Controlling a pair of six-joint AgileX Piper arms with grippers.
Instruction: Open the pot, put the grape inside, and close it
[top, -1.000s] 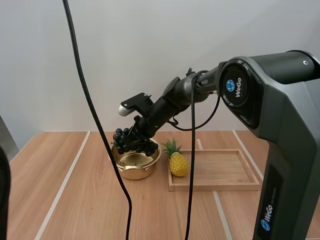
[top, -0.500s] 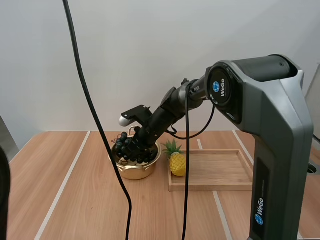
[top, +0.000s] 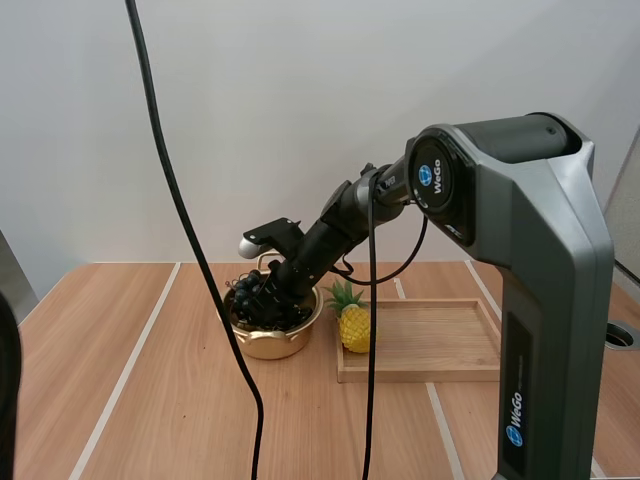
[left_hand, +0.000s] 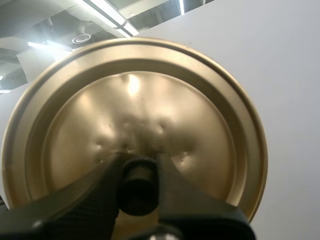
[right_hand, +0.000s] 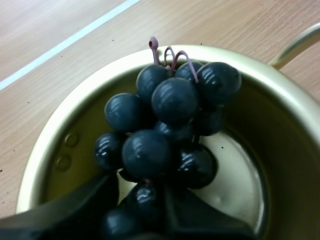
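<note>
The gold pot (top: 272, 340) stands uncovered on the wooden table, left of the tray. My right gripper (top: 270, 288) reaches down over it, opening around the bunch of dark grapes (top: 252, 296). In the right wrist view the grapes (right_hand: 170, 125) rest inside the pot (right_hand: 285, 150), with my right gripper (right_hand: 142, 205) opening around the bunch's near end. In the left wrist view my left gripper (left_hand: 137, 187) is shut on the black knob of the gold lid (left_hand: 200, 125), held up in the air with its top side toward the camera.
A toy pineapple (top: 354, 322) stands just right of the pot, against the left end of a shallow wooden tray (top: 440, 345). Bare table lies to the left and in front of the pot.
My right gripper has come down with the grapes, from just above the pot's rim to inside the pot.
</note>
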